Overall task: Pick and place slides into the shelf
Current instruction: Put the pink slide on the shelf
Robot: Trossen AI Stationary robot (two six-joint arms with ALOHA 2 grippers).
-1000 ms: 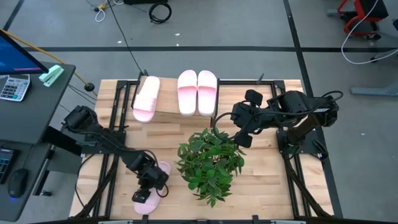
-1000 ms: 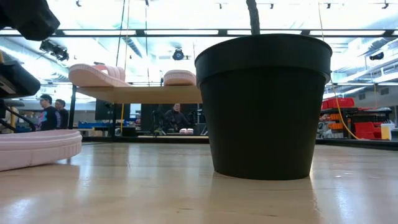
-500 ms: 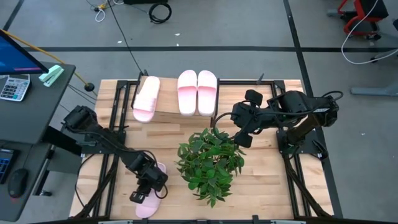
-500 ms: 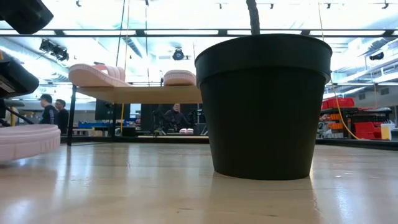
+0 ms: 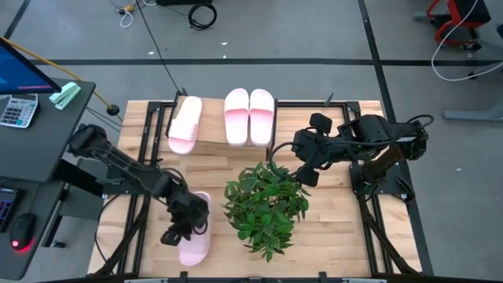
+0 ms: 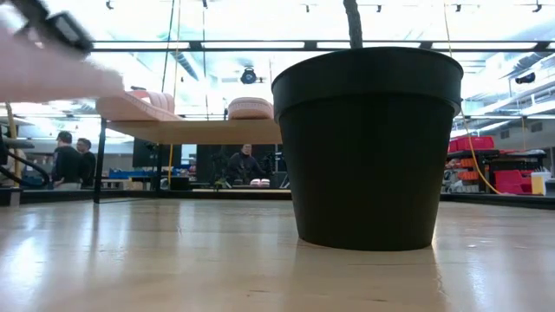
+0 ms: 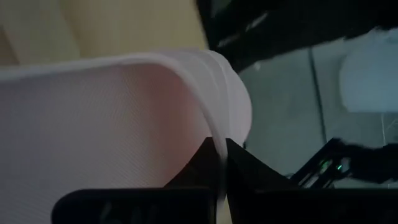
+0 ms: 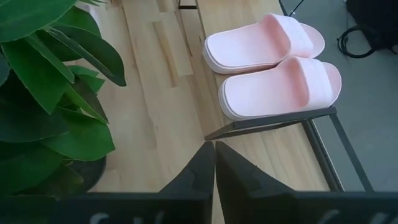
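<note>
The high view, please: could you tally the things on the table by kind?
Pink slides: 4, three on the shelf and one in the left hand
Shelf: 1
Potted plant: 1
Total: 6

Bright overhead ceiling glare, blurred near slide (image 6: 52,69).

Robotics laboratory, grey concrete floor (image 5: 259,39) crossed by black tape lines, loose cables (image 5: 200,14) at 12 o'clock, desk with calculator (image 5: 17,110) at 9 o'clock, ceiling strip lights (image 6: 217,45), people (image 6: 68,156) among distant equipment.
</note>
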